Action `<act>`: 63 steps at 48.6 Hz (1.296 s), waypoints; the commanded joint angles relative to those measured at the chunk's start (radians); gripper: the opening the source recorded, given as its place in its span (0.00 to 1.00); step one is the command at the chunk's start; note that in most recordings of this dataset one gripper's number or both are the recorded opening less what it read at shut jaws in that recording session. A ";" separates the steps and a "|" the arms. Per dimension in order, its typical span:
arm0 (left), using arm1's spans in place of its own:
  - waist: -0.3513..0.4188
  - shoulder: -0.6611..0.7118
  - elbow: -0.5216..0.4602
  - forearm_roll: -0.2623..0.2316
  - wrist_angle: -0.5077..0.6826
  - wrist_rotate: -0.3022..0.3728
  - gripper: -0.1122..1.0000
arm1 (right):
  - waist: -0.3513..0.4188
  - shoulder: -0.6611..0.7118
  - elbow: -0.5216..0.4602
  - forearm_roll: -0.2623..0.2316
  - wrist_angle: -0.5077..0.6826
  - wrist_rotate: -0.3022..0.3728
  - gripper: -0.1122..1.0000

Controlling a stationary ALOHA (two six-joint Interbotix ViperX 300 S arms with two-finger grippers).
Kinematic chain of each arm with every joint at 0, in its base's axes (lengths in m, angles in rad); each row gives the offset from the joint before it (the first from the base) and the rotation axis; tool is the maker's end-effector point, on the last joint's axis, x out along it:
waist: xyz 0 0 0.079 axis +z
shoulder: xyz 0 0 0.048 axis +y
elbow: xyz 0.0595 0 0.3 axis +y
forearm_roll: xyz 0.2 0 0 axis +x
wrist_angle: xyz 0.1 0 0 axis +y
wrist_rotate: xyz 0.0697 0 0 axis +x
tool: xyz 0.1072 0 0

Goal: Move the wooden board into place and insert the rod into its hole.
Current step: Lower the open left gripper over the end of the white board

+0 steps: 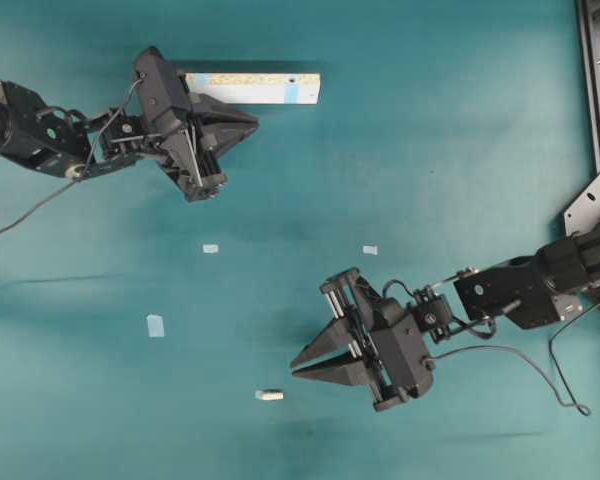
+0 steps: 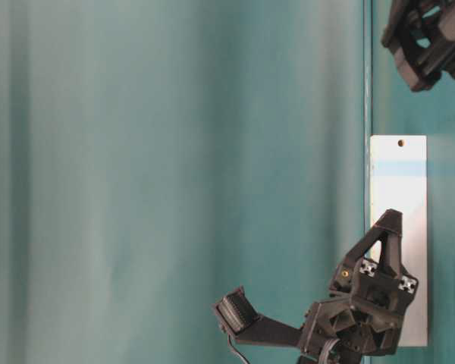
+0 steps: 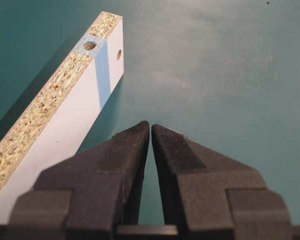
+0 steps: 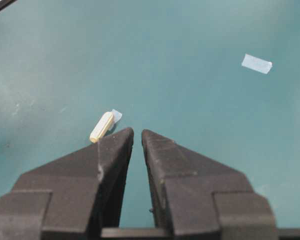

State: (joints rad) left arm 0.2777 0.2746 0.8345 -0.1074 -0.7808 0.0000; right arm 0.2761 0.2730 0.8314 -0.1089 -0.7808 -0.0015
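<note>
The wooden board (image 1: 250, 87) lies flat at the back of the teal table, its light-blue patch and a small hole at the right end. The left wrist view shows the board (image 3: 65, 125) to the left of my left gripper (image 3: 150, 125), apart from it. That gripper (image 1: 255, 122) hovers just in front of the board with its tips together and nothing between them. The rod (image 1: 269, 395), a short cream peg, lies near the front. My right gripper (image 1: 293, 366) sits just behind and to the right of it, jaws nearly together and empty. The rod (image 4: 101, 127) shows just left of the right gripper (image 4: 137, 131).
Small pale-blue tape squares (image 1: 211, 248), (image 1: 370, 250), (image 1: 155, 325) are stuck on the table's middle. A metal frame (image 1: 592, 80) runs along the right edge. A cable (image 1: 520, 360) trails from the right arm.
</note>
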 commanded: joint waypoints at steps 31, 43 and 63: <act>0.005 -0.199 -0.095 0.035 0.456 0.021 0.11 | 0.012 -0.193 -0.109 -0.012 0.454 0.055 0.09; 0.005 -0.299 -0.095 0.038 0.588 0.067 0.67 | 0.012 -0.232 -0.110 -0.012 0.529 0.089 0.17; 0.052 -0.407 -0.106 0.038 0.795 0.210 0.79 | 0.021 -0.268 -0.114 -0.012 0.597 0.097 0.98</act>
State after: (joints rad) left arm 0.3037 -0.1058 0.7470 -0.0706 -0.0184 0.1994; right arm 0.2899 0.0368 0.7394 -0.1197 -0.1902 0.0905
